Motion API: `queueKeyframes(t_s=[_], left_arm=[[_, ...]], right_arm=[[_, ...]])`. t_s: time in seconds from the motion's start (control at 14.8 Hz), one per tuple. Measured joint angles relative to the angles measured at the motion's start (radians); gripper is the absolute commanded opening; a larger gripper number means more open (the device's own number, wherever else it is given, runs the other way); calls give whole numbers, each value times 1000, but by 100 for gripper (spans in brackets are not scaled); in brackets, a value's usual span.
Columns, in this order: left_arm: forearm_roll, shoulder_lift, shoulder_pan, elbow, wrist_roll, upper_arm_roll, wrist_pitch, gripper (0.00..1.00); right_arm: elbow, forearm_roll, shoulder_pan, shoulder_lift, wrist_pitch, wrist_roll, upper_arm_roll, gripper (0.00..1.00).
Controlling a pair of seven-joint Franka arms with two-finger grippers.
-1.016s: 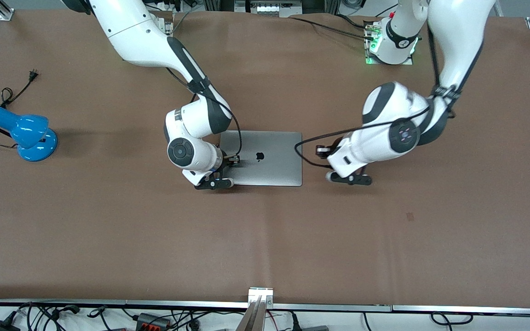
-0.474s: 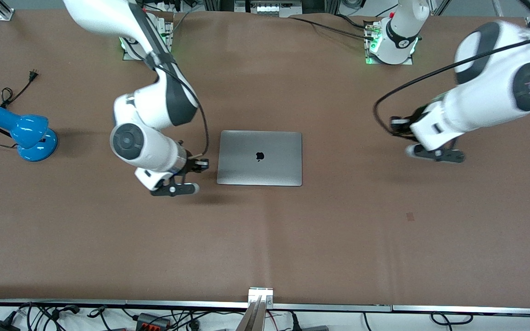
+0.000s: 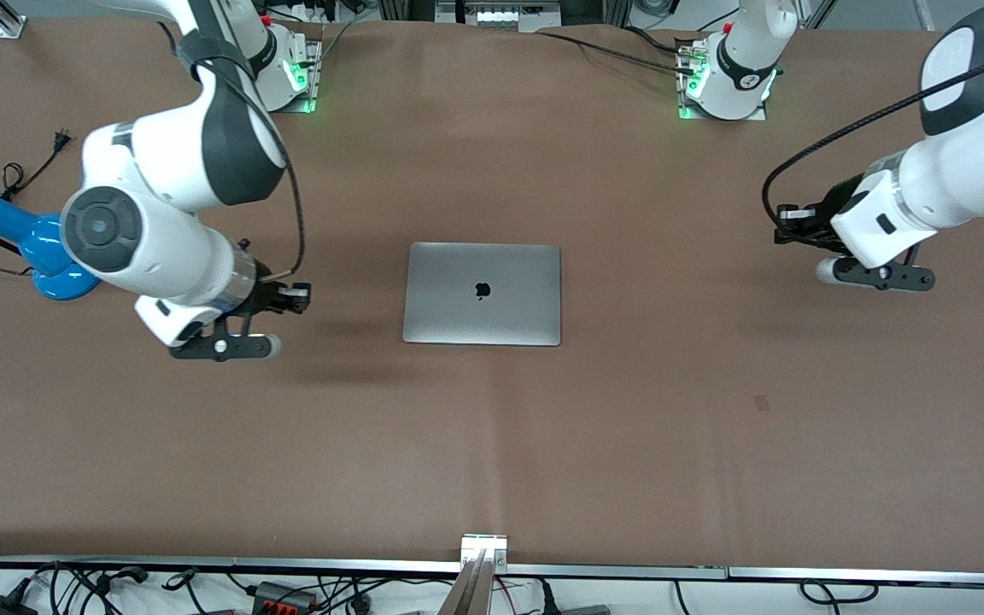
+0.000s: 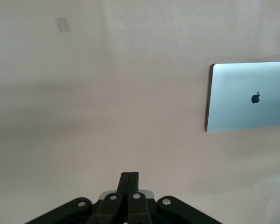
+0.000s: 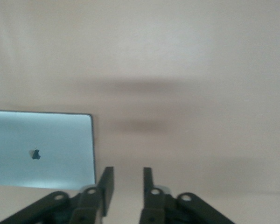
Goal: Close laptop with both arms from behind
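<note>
The laptop lies flat on the brown table mat with its silver-grey lid down and the black apple logo facing up. It also shows in the left wrist view and the right wrist view. My right gripper hangs over bare mat between the laptop and the right arm's end, clear of the laptop; its fingers stand apart and empty. My left gripper hangs over bare mat toward the left arm's end, well apart from the laptop; its fingers are pressed together and hold nothing.
A blue desk lamp with a black cord and plug lies at the right arm's end, partly hidden by the right arm. A small dark mark is on the mat. Cables run along the table edge nearest the camera.
Both arms have swung away from the laptop toward their own ends of the table and risen. The laptop stays shut and has not moved.
</note>
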Motion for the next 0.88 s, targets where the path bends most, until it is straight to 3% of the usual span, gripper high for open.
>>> queueKeyframes(t_s=[0.2,0.47,0.54,0.61,0.88], left_arm=[[0,-53,3,11,3,80,-104,42],[0,-107,5,11,-27,99,-149,82],[0,-104,4,10,-34,99,-149,89],[0,-100,2,9,-45,97,-149,90],[0,-88,-17,5,-129,65,-150,100]], right_arm=[[49,-6,0,-6,-46,-2,-67,100],[69,-18,0,-14,-49,-27,-135,100],[73,-18,-5,-15,-48,-29,-137,100],[78,-18,-20,-18,-47,-29,-133,100],[89,-22,-204,-60,-38,-37,-10,100]])
